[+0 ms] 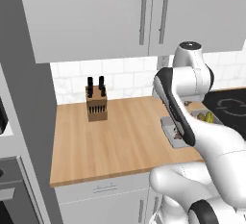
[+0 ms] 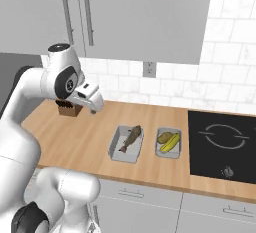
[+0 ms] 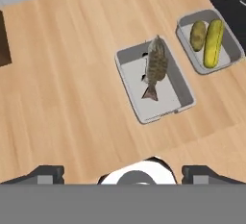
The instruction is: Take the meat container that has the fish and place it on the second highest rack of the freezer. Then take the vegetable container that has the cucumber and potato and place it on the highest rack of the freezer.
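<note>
The meat container (image 3: 166,104) is a grey tray on the wooden counter with the dark olive-brown fish (image 3: 156,64) lying lengthwise in it. Right beside it sits the vegetable container (image 3: 231,41) with the potato (image 3: 197,34) and the cucumber (image 3: 213,36). Both trays, the meat container (image 2: 115,144) and the vegetable container (image 2: 178,148), lie near the counter's front edge. My gripper (image 3: 125,172) hangs high above the counter, looking down on the trays, its fingers wide open and empty. In the right base view my gripper (image 2: 94,103) is up and to the left of the trays. The freezer's racks are out of view.
A wooden knife block (image 1: 96,104) stands at the back of the counter (image 1: 110,141). A black cooktop (image 2: 225,144) lies right of the trays. White wall cabinets (image 2: 125,12) hang overhead. A tall grey panel (image 1: 26,122) closes the counter's left end.
</note>
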Robot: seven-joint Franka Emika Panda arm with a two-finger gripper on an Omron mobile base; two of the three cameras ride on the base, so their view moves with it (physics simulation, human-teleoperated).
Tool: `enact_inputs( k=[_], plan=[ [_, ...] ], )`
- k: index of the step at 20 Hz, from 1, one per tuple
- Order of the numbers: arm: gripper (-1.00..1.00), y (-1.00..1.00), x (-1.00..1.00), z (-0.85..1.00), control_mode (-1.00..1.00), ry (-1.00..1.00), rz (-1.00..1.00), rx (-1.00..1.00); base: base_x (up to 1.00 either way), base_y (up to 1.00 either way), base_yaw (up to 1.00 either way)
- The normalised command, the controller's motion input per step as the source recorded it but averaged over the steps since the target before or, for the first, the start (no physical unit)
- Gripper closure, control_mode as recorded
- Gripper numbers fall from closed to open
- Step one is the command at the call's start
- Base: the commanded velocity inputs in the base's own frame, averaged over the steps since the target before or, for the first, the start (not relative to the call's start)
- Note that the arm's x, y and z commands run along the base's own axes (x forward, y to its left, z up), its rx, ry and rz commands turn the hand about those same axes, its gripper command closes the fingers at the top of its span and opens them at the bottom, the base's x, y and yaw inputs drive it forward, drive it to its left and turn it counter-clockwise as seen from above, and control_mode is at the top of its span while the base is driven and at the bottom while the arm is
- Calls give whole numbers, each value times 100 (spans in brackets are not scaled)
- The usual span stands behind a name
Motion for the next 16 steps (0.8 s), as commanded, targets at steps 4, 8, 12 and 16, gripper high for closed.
enact_inputs(
  k=[4,8,12,16],
  plan=[
    [-100,-35,-40,-24,-100,-2,-50,10,0,0,0],
    [-100,-72,-40,-12,-100,0,-48,16,0,0,0],
    [-100,-100,-15,-21,-100,0,-43,15,0,0,0],
    [-100,-95,0,-29,-100,8,-28,7,0,0,0]
  ],
)
